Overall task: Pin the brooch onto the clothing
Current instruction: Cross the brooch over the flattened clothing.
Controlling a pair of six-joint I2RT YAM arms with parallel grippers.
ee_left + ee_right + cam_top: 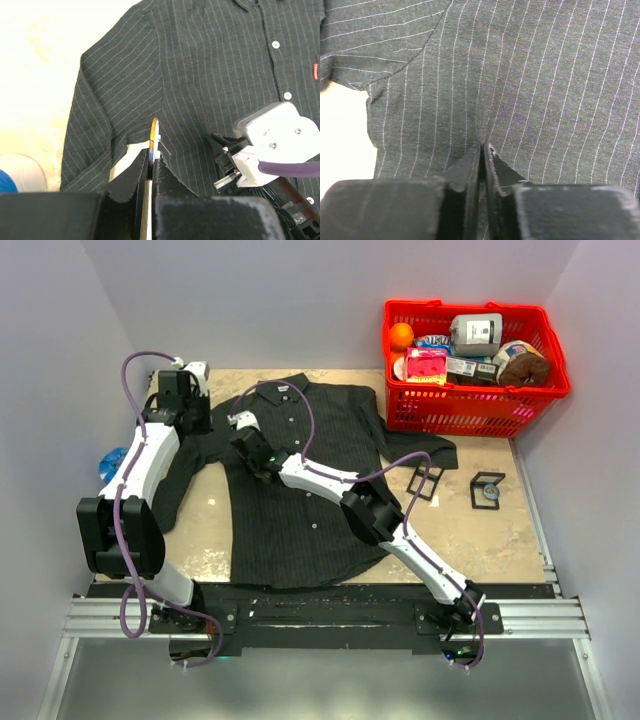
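The clothing (300,525) is a dark pinstriped shirt lying flat on the table, buttons up. My left gripper (151,159) hangs over its sleeve and shoulder (200,65), shut on the brooch (154,132). The brooch is a thin disc seen edge-on, with an orange-yellow rim and its pin sticking out to the right. In the top view the left gripper (203,418) is at the shirt's upper left. My right gripper (240,437) is close beside it and also shows in the left wrist view (225,150). Pressed down on the cloth (530,75), the right gripper (483,148) pinches a small fold of it between shut jaws.
A red basket (470,405) full of groceries stands at the back right, touching the shirt's right sleeve. Two small black stands (425,482) (488,487) sit on the table to the shirt's right. A blue object (112,462) lies at the left table edge.
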